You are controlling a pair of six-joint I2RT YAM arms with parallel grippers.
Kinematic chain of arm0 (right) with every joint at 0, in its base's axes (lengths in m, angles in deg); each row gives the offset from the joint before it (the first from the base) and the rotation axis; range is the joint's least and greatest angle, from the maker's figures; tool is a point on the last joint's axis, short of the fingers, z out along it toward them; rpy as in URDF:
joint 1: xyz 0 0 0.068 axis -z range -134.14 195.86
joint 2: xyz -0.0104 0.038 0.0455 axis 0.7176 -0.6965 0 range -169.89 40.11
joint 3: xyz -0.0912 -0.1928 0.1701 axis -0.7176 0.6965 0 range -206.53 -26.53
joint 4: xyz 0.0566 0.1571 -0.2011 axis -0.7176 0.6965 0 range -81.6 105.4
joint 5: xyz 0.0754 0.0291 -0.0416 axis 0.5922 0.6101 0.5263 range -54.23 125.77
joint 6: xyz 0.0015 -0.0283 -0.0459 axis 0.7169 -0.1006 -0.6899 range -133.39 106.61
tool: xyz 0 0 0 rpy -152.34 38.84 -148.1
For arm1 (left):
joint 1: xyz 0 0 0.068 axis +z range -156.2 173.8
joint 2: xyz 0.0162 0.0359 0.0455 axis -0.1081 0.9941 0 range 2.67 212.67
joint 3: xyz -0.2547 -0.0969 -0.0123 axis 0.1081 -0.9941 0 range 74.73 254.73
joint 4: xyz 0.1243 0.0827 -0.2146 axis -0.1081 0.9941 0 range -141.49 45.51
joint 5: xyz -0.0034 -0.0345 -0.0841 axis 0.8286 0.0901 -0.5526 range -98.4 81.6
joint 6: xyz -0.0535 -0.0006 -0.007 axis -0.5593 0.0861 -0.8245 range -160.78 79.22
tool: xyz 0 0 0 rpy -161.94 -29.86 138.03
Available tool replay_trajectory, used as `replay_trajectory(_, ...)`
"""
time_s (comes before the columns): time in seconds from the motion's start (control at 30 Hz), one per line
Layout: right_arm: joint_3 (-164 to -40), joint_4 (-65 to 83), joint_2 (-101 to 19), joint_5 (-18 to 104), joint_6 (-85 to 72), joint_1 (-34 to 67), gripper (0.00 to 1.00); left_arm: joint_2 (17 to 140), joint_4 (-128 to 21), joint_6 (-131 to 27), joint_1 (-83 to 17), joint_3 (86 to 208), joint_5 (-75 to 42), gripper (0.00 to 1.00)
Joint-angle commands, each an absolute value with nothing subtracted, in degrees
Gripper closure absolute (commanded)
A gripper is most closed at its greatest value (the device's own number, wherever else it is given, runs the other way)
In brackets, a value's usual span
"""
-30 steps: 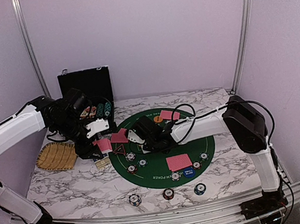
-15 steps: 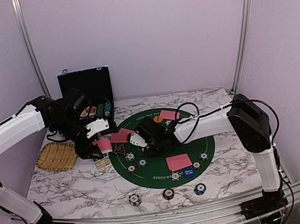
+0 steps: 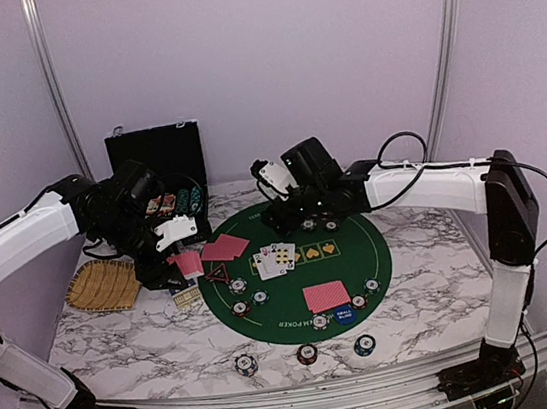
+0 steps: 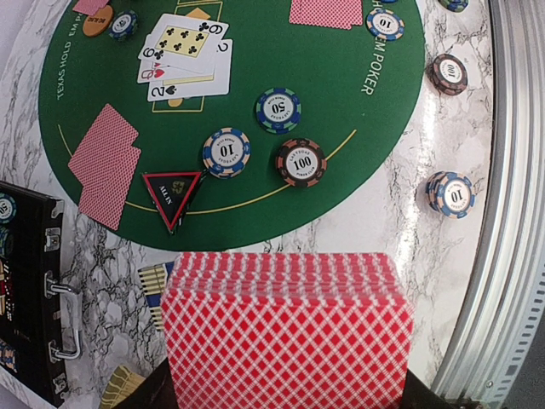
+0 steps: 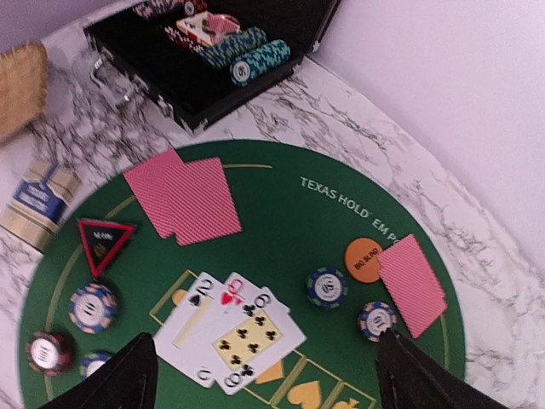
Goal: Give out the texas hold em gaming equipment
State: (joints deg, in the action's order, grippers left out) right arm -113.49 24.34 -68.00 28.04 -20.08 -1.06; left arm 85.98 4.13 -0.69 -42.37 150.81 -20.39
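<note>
The left gripper (image 4: 285,399) is clamped on a thick deck of red-backed cards (image 4: 285,332), holding it over the marble table (image 3: 119,336) just off the left edge of the round green mat (image 4: 358,128). The right gripper (image 5: 272,388) hangs above the far half of the mat, jaws spread wide with nothing between them. Below it lie three face-up cards (image 5: 230,328), fanned and overlapping near the mat's middle. To their left sit a face-down pair (image 5: 183,200) and the red-edged triangle (image 5: 104,243). Toward the far rim, the orange disc (image 5: 364,260) lies just beside more face-down cards (image 5: 411,285). Striped chips (image 5: 326,287) dot the felt, and the blue small-blind disc (image 3: 343,314) rests near the front rim. Off the mat are three chip stacks (image 3: 307,353) along the near edge, an open black case (image 5: 170,68) and a straw tray (image 3: 103,284).
</note>
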Motion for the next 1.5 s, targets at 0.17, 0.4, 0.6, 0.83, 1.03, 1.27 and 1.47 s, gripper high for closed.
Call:
replay_trajectory(0.17, -116.8, 20.8, -65.8, 56.8, 6.2, 0.3, 0.01, 85.0, 4.0, -0.3, -42.2, 151.6, -21.4, 0.9)
replay_trajectory(0.4, -115.8, 16.2, -68.6, 67.6, 18.9, 0.4, 0.01, 84.9, 4.0, -0.6, -42.2, 151.7, -21.1, 0.9)
replay_trajectory(0.6, -111.3, 5.9, -70.0, 74.0, 29.7, -0.7, 0.01, 84.9, 4.0, -0.8, -42.2, 151.7, -21.1, 0.9)
replay_trajectory(0.83, -111.3, -0.3, -73.5, 77.4, 36.6, -4.1, 0.01, 85.2, 3.7, -1.0, -42.2, 152.1, -20.9, 0.9)
replay_trajectory(1.03, -111.2, -5.5, -76.2, 79.5, 41.2, -6.0, 0.01, 85.1, 3.7, -1.0, -42.1, 152.2, -20.9, 0.9)
replay_trajectory(1.27, -110.7, -12.4, -79.0, 81.6, 46.1, -7.5, 0.04, 84.9, 3.6, -1.0, -42.1, 152.2, -21.5, 0.9)
replay_trajectory(1.47, -112.1, -17.2, -82.2, 82.6, 50.3, -8.2, 0.08, 84.9, 3.7, -1.0, -42.1, 152.3, -21.8, 0.9)
